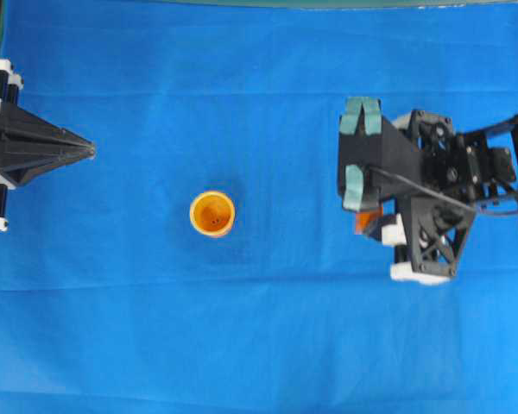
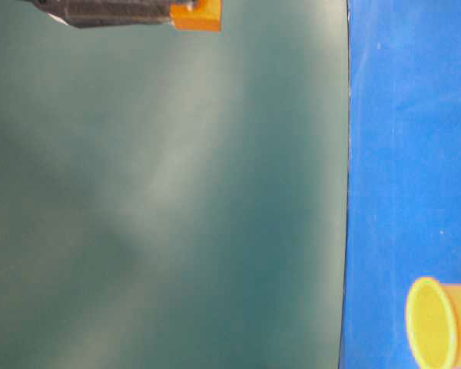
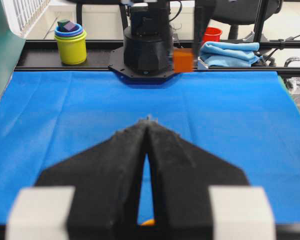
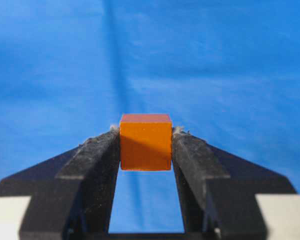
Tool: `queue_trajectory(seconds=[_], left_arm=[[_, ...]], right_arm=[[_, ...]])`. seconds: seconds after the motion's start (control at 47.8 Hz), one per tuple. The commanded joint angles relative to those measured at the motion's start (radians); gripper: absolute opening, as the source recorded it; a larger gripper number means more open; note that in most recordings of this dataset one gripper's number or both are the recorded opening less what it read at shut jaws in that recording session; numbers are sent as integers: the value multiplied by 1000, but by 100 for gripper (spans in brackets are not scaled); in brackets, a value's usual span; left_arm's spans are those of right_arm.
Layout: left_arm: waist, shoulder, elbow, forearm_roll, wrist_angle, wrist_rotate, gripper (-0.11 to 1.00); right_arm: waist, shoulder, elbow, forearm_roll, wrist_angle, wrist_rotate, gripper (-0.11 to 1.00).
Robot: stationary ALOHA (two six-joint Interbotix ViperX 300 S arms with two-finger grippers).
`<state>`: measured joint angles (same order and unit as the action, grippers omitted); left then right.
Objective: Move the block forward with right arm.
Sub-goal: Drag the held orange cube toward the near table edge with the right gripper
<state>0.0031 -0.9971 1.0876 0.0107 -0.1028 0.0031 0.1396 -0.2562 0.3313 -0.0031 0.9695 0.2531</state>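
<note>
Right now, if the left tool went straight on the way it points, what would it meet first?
Probably the cup, though not squarely. The left tool, shut, points across the blue cloth, and the cup sits slightly beside that line, so it might pass. Heights are unclear.

Blue cloth [image 1: 268, 345] covers the table, faint creases. Round yellow-orange plastic cup [image 1: 212, 213] upright on the cloth, mouth up; at table level the same cup [image 2: 434, 323] shows at the frame edge. Behind the table: stacked yellow and blue cups [image 3: 70, 42] with small blocks inside, light-blue folded towel [image 3: 229, 53], small red cup [image 3: 212, 34]. Dark green backdrop panel [image 2: 161, 200] beside the cloth.
</note>
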Motion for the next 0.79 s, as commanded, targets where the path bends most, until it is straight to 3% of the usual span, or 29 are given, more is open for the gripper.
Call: queue_trajectory(seconds=[0.0,0.376,0.773], left_arm=[[2,9,-37,3,-5,2,0],[3,11,-37,3,-3,2,0],[2,11,-37,3,-3,0,0]], right_arm=[[29,-9,-28,-3,-17,20,41],[175,35,-72,-11,-51,163,41],[304,126,-173,-15,-61,245,41]])
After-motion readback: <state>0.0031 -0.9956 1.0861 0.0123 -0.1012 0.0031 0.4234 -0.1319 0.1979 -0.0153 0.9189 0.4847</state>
